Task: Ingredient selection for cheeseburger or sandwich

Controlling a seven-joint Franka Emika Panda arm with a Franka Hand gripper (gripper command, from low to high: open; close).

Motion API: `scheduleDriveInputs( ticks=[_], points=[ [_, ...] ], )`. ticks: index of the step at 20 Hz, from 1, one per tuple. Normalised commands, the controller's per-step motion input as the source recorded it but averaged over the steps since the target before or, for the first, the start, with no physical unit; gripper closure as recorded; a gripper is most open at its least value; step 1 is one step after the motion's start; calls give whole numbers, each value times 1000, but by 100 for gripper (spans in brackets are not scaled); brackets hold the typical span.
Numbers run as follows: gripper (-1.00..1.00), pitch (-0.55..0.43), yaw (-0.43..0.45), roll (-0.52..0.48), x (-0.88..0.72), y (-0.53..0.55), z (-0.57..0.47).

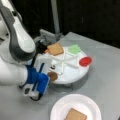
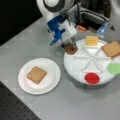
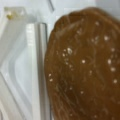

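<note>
My gripper [image 2: 70,44] hangs tilted over the brown round patty [image 2: 71,49], which lies at the rim of the white divided tray [image 2: 75,72] on the side nearest the plate. The patty [image 3: 85,70] fills most of the wrist view, with a tray divider [image 3: 40,70] beside it. In both front views the tray also holds a tan toast square [image 1: 55,49], a green leaf [image 1: 74,49] and a red disc [image 1: 85,61]; a yellow cheese square [image 2: 91,40] shows in only one of them. Another toast square [image 2: 36,74] lies alone on the white round plate [image 2: 51,67].
A grey post [image 1: 55,17] rises behind the tray. Dark metal gear [image 2: 92,17] and a small orange piece [image 2: 81,28] stand at the back of the grey table. The table's edge drops to a dark floor [image 2: 12,110] near the plate.
</note>
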Motion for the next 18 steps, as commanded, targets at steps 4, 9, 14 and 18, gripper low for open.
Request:
scheduleDriveInputs(
  ticks=[4,9,14,18],
  points=[
    [100,-39,95,186,175,-260,-66],
    [100,-30,102,173,187,-264,-68],
    [100,-33,92,184,206,-243,-69],
    [100,-34,82,175,224,-208,-62]
  ],
)
